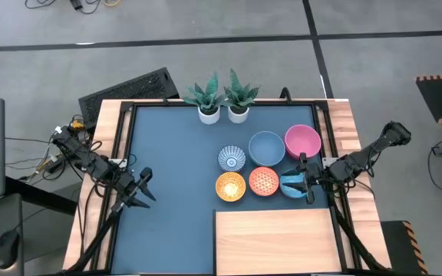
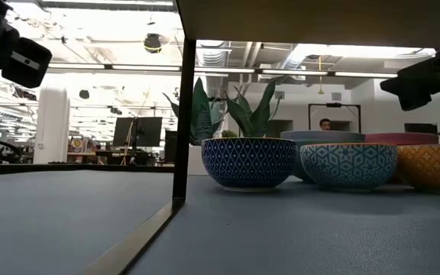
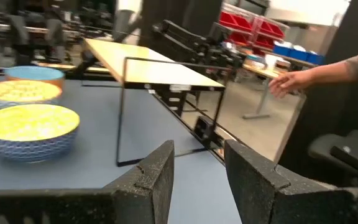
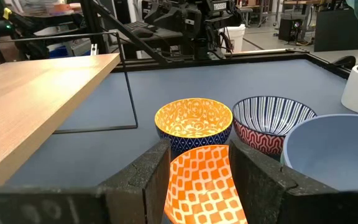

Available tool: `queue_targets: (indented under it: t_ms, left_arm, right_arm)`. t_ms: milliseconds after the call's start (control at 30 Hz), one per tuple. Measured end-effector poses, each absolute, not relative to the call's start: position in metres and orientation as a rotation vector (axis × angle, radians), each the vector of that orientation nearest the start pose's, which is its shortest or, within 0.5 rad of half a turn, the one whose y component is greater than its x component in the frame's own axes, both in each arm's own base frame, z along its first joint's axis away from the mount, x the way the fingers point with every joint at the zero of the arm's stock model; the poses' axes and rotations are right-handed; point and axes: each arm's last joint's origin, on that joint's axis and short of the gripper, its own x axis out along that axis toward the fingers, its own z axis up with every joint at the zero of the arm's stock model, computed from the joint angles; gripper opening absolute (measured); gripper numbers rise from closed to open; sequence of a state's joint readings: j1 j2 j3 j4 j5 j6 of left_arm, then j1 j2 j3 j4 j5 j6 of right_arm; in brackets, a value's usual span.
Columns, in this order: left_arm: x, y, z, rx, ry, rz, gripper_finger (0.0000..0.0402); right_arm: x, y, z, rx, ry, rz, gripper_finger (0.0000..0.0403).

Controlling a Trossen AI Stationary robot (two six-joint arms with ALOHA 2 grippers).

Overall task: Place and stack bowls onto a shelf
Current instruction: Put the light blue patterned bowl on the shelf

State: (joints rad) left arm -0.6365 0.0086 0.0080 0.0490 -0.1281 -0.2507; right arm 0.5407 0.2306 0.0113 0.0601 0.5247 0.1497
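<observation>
The bowls sit in a cluster on the dark blue tabletop, none yet on the shelf, the pale wood platform just beside them toward the near edge. The pink bowl is outermost on the right, the teal bowl in front of it, beside the orange-red bowl; the yellow bowl, blue-white bowl and grey-blue bowl lie farther in.

The right end effector hovers at the teal bowl, fingers spread and released, grasping nothing. Its wrist view looks across the orange-red bowl, which shows between its fingers. This arm is clearly nearer.

The left end effector waits well apart over bare tabletop, fingers parted and empty.
</observation>
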Motion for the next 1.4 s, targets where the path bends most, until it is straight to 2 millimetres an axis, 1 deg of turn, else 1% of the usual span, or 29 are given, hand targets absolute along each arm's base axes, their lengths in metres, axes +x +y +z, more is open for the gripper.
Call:
queue_targets:
  t_ms: [167,267,333,500,600,667,733,833,900,967,1033,1167,1267,1400]
  left_arm:
    - [0.081,-0.054,0.170,-0.355,0.038,-0.495,0.0128]
    - [0.081,-0.054,0.171,-0.359,0.034,-0.478,0.0128]
    - [0.082,-0.053,0.172,-0.399,0.023,-0.424,0.0128]
    - [0.083,-0.047,0.174,-0.618,-0.009,-0.231,0.0128]
    - [0.084,-0.043,0.177,-0.703,-0.072,-0.108,0.0128]
    - [0.083,-0.040,0.181,-0.778,-0.133,-0.040,0.0128]
    - [0.083,-0.037,0.185,-0.852,-0.188,0.012,0.0128]
    - [0.081,-0.034,0.190,-0.943,-0.266,0.084,0.0128]
    - [0.080,-0.031,0.193,-1.042,-0.333,0.157,0.0128]
    - [0.078,-0.028,0.195,-1.132,-0.393,0.223,0.0128]
    - [0.077,-0.026,0.196,-1.167,-0.423,0.265,0.0128]
    - [0.076,-0.024,0.200,-1.147,-0.445,0.314,0.0128]
    - [0.075,-0.020,0.205,-1.160,-0.495,0.348,0.0128]
    - [0.072,-0.016,0.211,-1.164,-0.562,0.367,0.0128]
  right_arm:
    - [0.099,0.043,0.154,0.068,0.139,0.005,0.0189]
    - [0.099,0.043,0.154,0.069,0.139,0.006,0.0189]
    - [0.099,0.043,0.154,0.068,0.139,0.005,0.0189]
    - [0.099,0.042,0.154,0.052,0.136,-0.012,0.0189]
    - [0.100,0.039,0.155,-0.053,0.134,-0.063,0.0189]
    - [0.100,0.038,0.155,-0.147,0.138,-0.072,0.0189]
    - [0.101,0.037,0.155,-0.205,0.141,-0.074,0.0189]
    - [0.101,0.036,0.155,-0.218,0.142,-0.074,0.0189]
    - [0.101,0.036,0.155,-0.211,0.133,-0.074,0.0189]
    - [0.101,0.037,0.158,-0.150,0.110,-0.075,0.0189]
    - [0.101,0.038,0.161,0.007,0.074,-0.057,0.0189]
    - [0.101,0.039,0.174,0.377,-0.056,-0.031,0.0189]
    - [0.100,0.038,0.186,0.636,-0.166,0.003,0.0189]
    - [0.098,0.036,0.196,0.835,-0.268,0.049,0.0189]
